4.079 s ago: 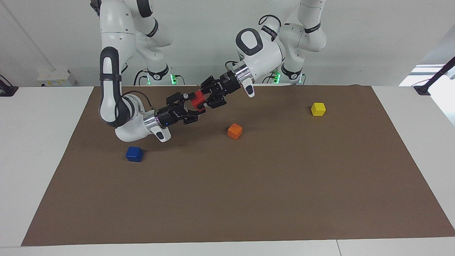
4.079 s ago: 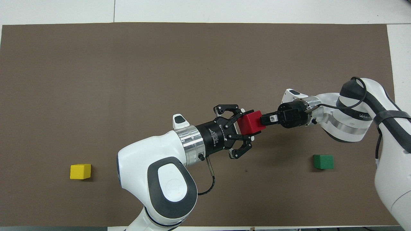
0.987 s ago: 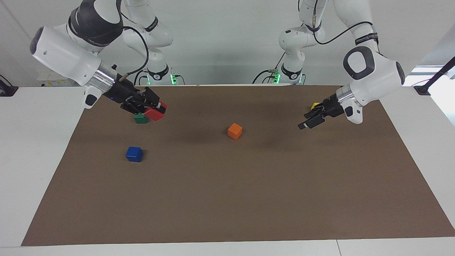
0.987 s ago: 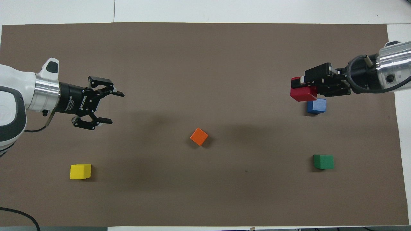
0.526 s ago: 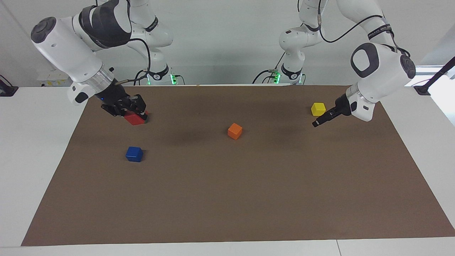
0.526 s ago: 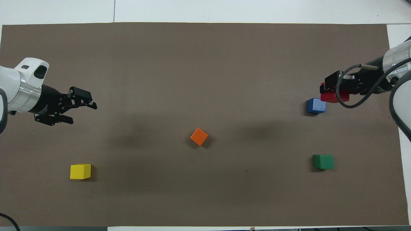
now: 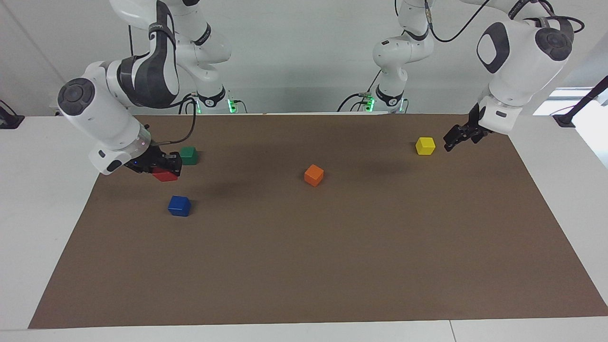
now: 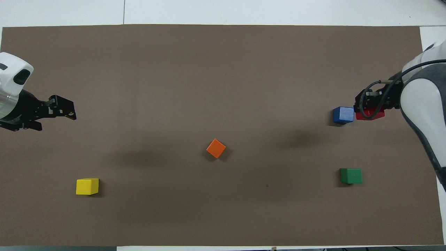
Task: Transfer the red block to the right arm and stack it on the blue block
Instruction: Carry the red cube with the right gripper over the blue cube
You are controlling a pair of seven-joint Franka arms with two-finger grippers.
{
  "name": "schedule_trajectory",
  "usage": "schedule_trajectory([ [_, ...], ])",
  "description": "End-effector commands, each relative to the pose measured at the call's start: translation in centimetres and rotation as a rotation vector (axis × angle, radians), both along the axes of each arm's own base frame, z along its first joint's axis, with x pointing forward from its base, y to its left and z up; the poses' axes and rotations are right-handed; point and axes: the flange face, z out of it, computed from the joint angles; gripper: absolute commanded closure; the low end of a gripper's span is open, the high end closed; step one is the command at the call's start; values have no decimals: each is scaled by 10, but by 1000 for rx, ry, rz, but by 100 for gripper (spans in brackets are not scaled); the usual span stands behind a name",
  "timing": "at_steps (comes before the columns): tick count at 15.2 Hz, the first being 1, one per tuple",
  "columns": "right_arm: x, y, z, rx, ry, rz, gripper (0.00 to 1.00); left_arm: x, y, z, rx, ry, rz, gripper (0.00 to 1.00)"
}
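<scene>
Facing view: handoff looks done, the right claw (image 7: 167,167) is pinching the small matte red cube (image 7: 165,175) in the air, over the tabletop (image 7: 332,247) beside the deep blue cube (image 7: 179,205). Stacking's left. Left claw (image 7: 457,137) waits by the yellow cube (image 7: 425,145); its fingers are open.

right end effector (image 7: 166,168) over counter (image 7: 332,266) holding red block (image 7: 165,175), blue block (image 7: 179,205) just beside, green block (image 7: 189,155) near it.

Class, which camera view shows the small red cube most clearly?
The facing view: the small red cube shows below the right hand, raised over the mat. The overhead view shows only part of it under that hand.
</scene>
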Motion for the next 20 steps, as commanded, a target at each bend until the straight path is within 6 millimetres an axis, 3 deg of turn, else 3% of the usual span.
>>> schedule_trajectory([
  [1,7,-4,-21,-21,-41,27,100,-2,-6,17,24,10,-38,0],
  [5,14,-8,-40,-29,-54,-42,100,0,-14,24,19,32,-125,0],
  [7,14,-19,-50,-36,-42,-101,100,10,-5,26,13,64,-120,0],
  [9,12,-25,-62,-43,-34,-149,100,16,-10,48,16,55,-128,0],
  [11,11,-27,-72,-52,-39,-199,100,13,0,42,11,59,-105,0],
  [14,10,-26,-80,-54,-39,-215,100,10,-14,38,15,66,-121,0],
  [20,14,-22,-96,-64,-34,-237,100,12,-18,46,19,27,-149,0],
])
